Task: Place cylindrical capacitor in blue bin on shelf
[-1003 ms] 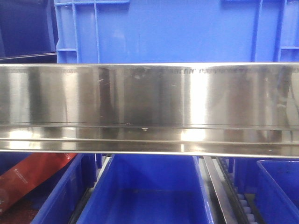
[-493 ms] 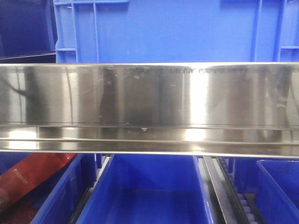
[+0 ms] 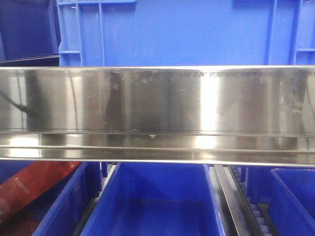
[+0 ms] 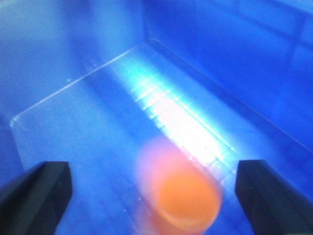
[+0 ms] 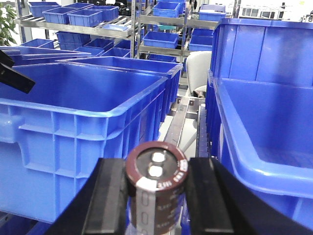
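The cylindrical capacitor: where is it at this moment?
In the right wrist view the cylindrical capacitor stands upright at bottom centre, gripped by the right pincer, with one blue bin on its left and another on its right.

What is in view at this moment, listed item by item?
shelf: one, shiny steel, front edge across the front view
bins: many, blue, above and below that edge, and on both sides of the right hand
bin floor: one, blue, under the left hand
red object: one, lying in the lower left bin, front view
orange object: one, round, blurred, low in the left wrist view
racks: several, steel, holding more bins, far back
plant: one, green, far left
capacitor: one, dark brown, upright in the right hand
left hand: black fingers, open
right hand: black fingers, shut on the capacitor
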